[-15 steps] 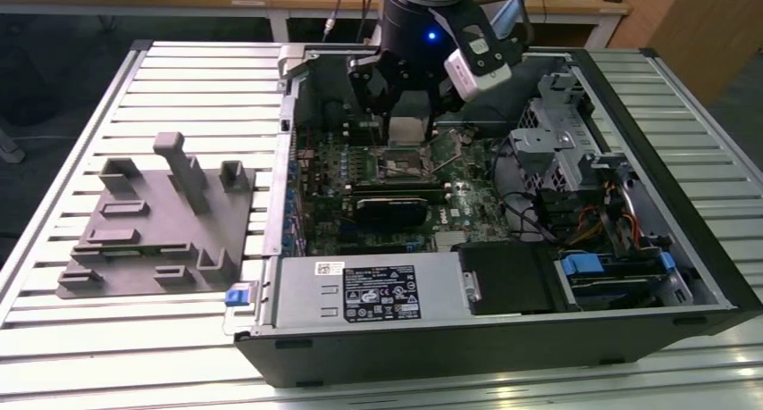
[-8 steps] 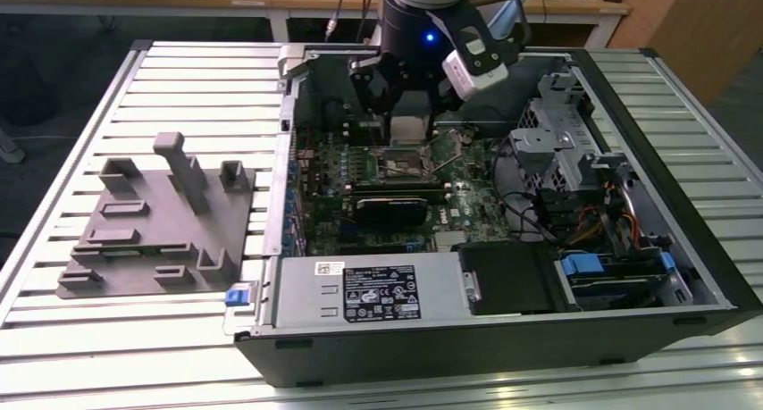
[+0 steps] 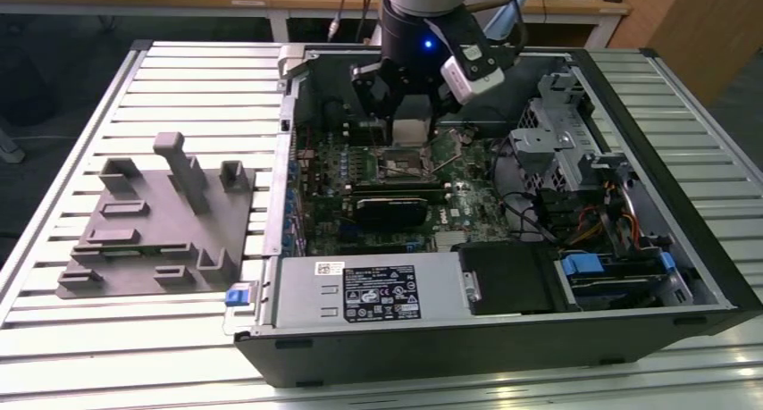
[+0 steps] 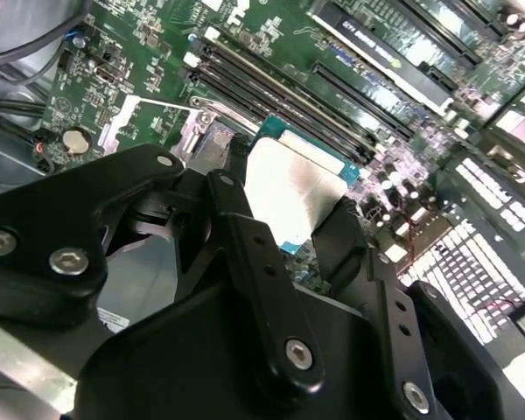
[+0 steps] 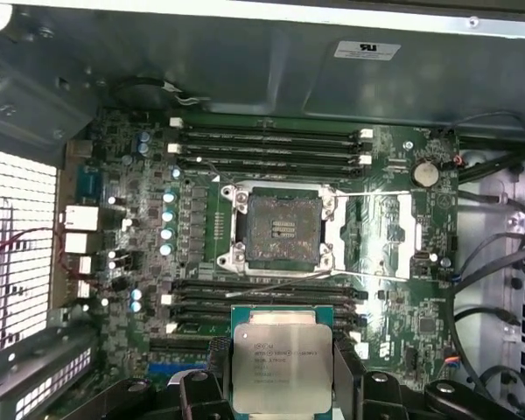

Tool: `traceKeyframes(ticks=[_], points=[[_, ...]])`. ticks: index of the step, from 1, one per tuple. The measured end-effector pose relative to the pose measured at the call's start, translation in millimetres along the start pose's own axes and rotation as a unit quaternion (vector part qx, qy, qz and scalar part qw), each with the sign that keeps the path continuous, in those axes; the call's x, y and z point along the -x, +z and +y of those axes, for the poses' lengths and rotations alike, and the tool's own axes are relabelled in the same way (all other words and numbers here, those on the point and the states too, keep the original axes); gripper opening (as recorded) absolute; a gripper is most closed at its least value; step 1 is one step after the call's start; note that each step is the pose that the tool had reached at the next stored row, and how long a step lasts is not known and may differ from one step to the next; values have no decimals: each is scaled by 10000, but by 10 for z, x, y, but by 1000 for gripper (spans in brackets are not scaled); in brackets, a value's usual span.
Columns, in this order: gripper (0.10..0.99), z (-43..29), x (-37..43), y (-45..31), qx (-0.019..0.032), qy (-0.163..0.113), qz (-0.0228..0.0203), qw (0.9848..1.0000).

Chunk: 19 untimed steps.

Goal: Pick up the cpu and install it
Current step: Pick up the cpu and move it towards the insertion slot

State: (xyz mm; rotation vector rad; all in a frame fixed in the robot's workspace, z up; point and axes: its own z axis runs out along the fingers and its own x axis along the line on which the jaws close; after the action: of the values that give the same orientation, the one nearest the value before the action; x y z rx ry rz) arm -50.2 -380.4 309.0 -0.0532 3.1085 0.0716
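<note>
The tool [image 3: 409,135] is reaching down into the open computer case [image 3: 501,349], which is lying on its side on the slatted tabletop [image 3: 179,79]. It is clamping the cpu [image 5: 283,367] by two opposite edges, one black finger [image 5: 212,360] pressing on each side, with the silvery top of the chip facing the camera in the first wrist view. In the second wrist view the cpu [image 4: 290,185] is showing as a pale square with a thin green rim between the same fingers [image 4: 245,241]. The chip is hanging above the green motherboard [image 3: 477,203], over the memory slots [image 5: 262,297] just beside the socket [image 5: 284,229], and is not sitting in it. The socket is lying open, its dark contact field showing inside the metal frame. In the exterior view a silver power-supply box [image 3: 370,292] is sitting near the case's front edge, and a grey moulded holder [image 3: 155,222] is resting on the tabletop toward the exterior view's left, well apart from the tool.
</note>
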Motion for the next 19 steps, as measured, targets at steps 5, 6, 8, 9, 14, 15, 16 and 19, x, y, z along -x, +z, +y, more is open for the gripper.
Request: traceKeyframes(ticks=[5,6,8,9,14,15,16,19], points=[[545,36,-2,92,-1,-10,-7,10000],[545,45,-2,111,-1,-10,-8,10000],[545,65,-1,150,0,-10,-9,10000],[545,74,-1,168,0,-10,-9,10000],[545,117,10,261,0,-11,-8,10000],[545,124,13,279,-1,-11,-8,10000],[545,132,16,297,-1,-10,-8,10000],[545,158,32,355,0,-10,-8,10000]])
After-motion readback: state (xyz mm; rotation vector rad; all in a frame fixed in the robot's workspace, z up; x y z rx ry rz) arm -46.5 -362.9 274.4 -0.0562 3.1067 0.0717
